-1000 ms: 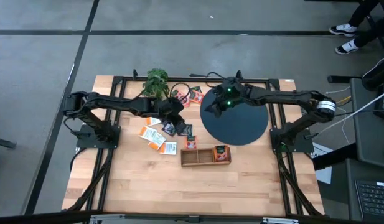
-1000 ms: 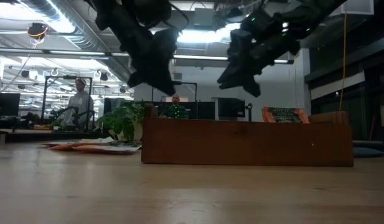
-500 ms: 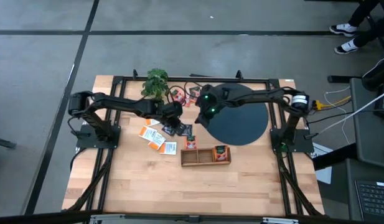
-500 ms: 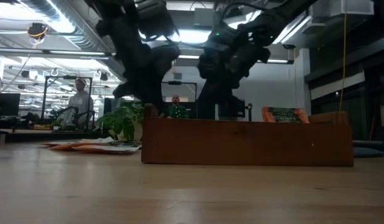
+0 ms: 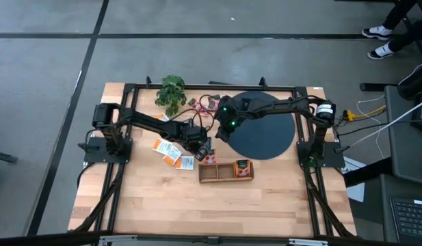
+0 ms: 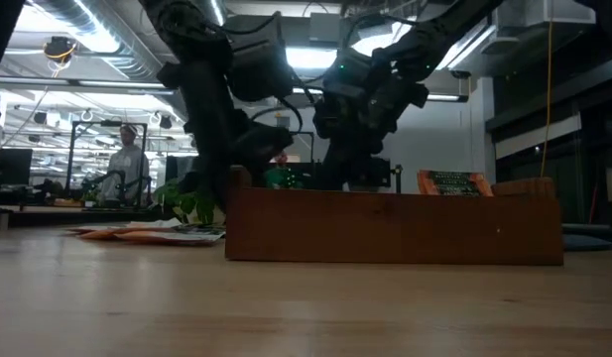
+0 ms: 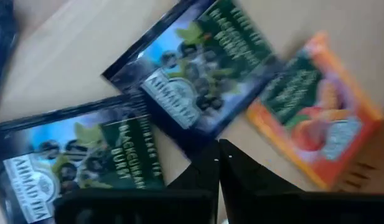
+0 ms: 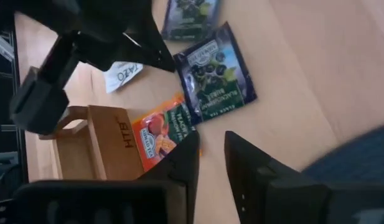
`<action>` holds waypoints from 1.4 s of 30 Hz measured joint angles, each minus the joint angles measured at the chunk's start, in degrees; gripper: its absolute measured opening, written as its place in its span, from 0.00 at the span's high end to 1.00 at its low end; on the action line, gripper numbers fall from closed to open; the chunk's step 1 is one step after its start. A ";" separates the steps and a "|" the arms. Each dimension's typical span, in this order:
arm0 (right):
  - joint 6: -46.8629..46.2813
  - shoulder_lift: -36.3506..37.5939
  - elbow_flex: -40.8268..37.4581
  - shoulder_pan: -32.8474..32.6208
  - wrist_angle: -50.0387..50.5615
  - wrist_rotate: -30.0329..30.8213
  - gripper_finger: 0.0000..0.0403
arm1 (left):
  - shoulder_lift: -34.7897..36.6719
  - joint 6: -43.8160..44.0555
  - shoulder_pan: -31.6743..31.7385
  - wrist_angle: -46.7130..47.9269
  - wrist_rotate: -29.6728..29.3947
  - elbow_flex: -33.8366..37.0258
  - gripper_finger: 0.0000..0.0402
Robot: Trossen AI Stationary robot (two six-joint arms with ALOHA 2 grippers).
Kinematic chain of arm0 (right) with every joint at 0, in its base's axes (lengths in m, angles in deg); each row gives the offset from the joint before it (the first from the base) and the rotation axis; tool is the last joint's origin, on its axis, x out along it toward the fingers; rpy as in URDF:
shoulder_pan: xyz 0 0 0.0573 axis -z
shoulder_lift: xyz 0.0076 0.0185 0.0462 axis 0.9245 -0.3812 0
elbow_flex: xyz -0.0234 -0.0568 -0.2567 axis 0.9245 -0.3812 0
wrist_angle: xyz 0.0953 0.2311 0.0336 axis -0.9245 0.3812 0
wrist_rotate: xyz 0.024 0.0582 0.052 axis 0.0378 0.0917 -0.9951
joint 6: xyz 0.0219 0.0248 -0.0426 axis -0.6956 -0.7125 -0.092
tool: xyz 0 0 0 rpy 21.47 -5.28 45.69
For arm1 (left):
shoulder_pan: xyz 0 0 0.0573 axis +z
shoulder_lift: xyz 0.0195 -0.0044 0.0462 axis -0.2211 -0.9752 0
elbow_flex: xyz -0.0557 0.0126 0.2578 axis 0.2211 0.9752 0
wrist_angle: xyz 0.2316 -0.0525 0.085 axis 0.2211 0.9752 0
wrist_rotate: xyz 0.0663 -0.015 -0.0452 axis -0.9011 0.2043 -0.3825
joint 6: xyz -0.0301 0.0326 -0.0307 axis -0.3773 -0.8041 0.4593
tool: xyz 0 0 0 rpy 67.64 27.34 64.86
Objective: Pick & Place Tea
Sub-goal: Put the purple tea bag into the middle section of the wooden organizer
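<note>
Tea packets lie flat on the wooden table: orange ones (image 5: 167, 149), a white one (image 5: 187, 162), dark teal ones (image 7: 198, 81) (image 7: 79, 162) and an orange one (image 7: 310, 124) by the tray. My left gripper (image 5: 199, 141) (image 7: 218, 152) is low over them, shut, its tips at the near corner of a dark packet. My right gripper (image 5: 221, 130) (image 8: 210, 149) hovers at the black disc's (image 5: 265, 133) left edge, open by a narrow gap with nothing in it, above an orange packet (image 8: 163, 134) and a dark packet (image 8: 213, 74). My left gripper points steeply down with its shut fingertips (image 7: 232, 158) at the dark packet's corner (image 7: 190, 144). I cannot tell whether they touch or pinch it.
A wooden tray (image 5: 226, 172) stands near the middle with a packet upright in its right compartment (image 5: 242, 166). A small green plant (image 5: 171, 92) and more packets (image 5: 204, 104) sit at the far side. My left arm (image 8: 86, 31) crosses close in front of my right gripper.
My left gripper has sunk toward the packets and gone toward the table's near side. My right gripper has gone from over the disc toward the table's left and down, stopping at the disc's left edge. The packets lie as before.
</note>
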 joint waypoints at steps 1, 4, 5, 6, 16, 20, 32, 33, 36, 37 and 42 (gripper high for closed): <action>0.00 0.00 0.00 0.33 0.00 0.11 0.81 | -0.19 0.29 -0.28 -0.06 -0.99 0.00 0.99; -0.05 0.00 0.00 1.26 -0.23 1.13 0.81 | -0.99 1.17 -0.94 0.18 -4.08 -0.14 0.99; -0.06 0.00 0.00 1.69 -0.21 1.36 0.81 | -1.20 1.36 -1.08 0.29 -5.00 -0.17 0.99; -0.08 0.00 0.00 2.14 -0.25 1.33 0.81 | -1.54 1.43 -1.15 0.38 -5.42 -0.25 0.99; -5.74 -6.43 -0.07 5.56 -2.32 -9.52 0.81 | -2.56 1.44 -1.45 0.13 -6.74 -0.20 0.99; -6.41 -8.47 -0.07 5.48 -4.55 -9.61 0.81 | -2.64 1.45 -1.50 0.17 -7.37 -0.15 1.00; -9.76 -8.48 -0.07 5.40 -8.43 -8.79 0.60 | -2.70 1.45 -1.64 -0.25 -7.34 -0.09 0.99; -9.81 -8.48 -0.07 5.38 -8.40 -8.08 0.57 | -2.69 1.45 -1.72 -0.34 -7.63 -0.09 0.99; -10.90 -8.48 -0.07 5.07 -8.35 -6.71 0.52 | -2.69 1.45 -1.76 -0.50 -7.84 -0.04 0.98; -11.36 -8.48 -0.07 4.87 -8.36 -5.98 0.51 | -2.71 1.45 -1.76 -0.54 -7.92 -0.04 0.98; -12.41 -8.48 -0.07 2.90 -8.32 -2.70 0.52 | -2.70 1.00 -1.76 -1.27 -8.33 0.03 0.99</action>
